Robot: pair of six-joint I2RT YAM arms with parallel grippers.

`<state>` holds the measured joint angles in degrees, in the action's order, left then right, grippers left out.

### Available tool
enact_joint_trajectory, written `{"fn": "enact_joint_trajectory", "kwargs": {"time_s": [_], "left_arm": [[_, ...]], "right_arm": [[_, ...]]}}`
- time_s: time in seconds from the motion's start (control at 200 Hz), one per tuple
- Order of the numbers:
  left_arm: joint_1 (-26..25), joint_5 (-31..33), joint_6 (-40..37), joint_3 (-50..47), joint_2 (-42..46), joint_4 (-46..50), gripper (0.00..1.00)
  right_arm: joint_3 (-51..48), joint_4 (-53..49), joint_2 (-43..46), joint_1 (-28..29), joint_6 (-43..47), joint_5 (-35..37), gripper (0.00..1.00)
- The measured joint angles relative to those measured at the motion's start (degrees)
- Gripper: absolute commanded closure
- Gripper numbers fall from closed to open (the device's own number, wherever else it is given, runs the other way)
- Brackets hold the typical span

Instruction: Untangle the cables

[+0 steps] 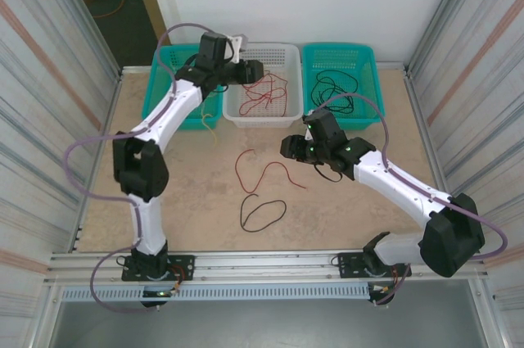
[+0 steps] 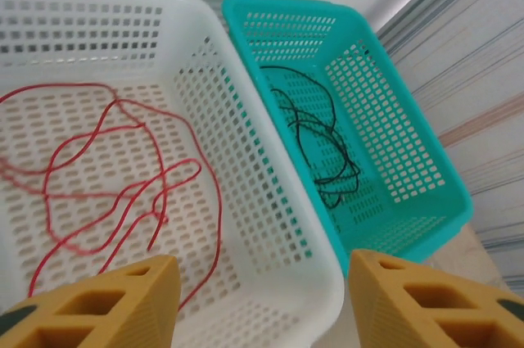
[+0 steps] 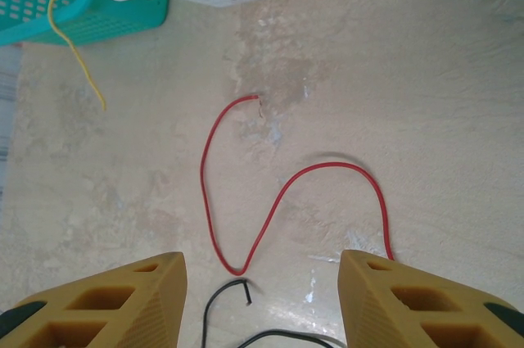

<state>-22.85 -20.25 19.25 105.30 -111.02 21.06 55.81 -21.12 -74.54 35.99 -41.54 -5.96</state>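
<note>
A loose red cable (image 1: 264,172) lies in an S-curve on the table, with a black cable (image 1: 262,213) looped just in front of it. My right gripper (image 1: 286,148) hovers to their right, open and empty. In the right wrist view the red cable (image 3: 270,201) and a black cable end (image 3: 228,295) lie beyond the spread right gripper (image 3: 262,303). My left gripper (image 1: 251,72) is over the white basket's left rim. It is open in the left wrist view (image 2: 262,307), above red cables (image 2: 106,176) resting inside. Black cables (image 2: 319,147) lie in the teal basket beside it.
Three baskets line the back edge: a teal basket (image 1: 155,98) at left with a yellow cable (image 1: 211,125) trailing out onto the table, the white basket (image 1: 291,78) in the middle, and a teal basket (image 1: 372,70) at right. Metal walls flank both sides.
</note>
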Motion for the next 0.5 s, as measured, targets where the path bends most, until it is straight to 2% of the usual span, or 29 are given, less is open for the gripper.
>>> {"fn": "enact_joint_trajectory", "kwargs": {"time_s": [0.125,0.236,0.386,0.501], "left_arm": [[-2.0,2.6,-1.5,-13.2,10.8,0.2,0.46],[-6.3,4.0,-2.3,-23.1,17.4,0.4,0.48],[-12.5,5.8,-3.0,-32.5,18.4,2.5,0.54],[-16.4,7.5,-3.0,-37.6,17.7,5.7,0.55]], "right_arm": [[0.0,0.0,0.0,-0.4,0.0,0.1,0.49],[0.0,0.0,0.0,-1.2,0.0,0.0,0.49],[0.0,0.1,-0.1,-1.9,0.0,-0.1,0.49],[0.0,0.1,-0.3,-1.9,0.0,-0.1,0.49]]}}
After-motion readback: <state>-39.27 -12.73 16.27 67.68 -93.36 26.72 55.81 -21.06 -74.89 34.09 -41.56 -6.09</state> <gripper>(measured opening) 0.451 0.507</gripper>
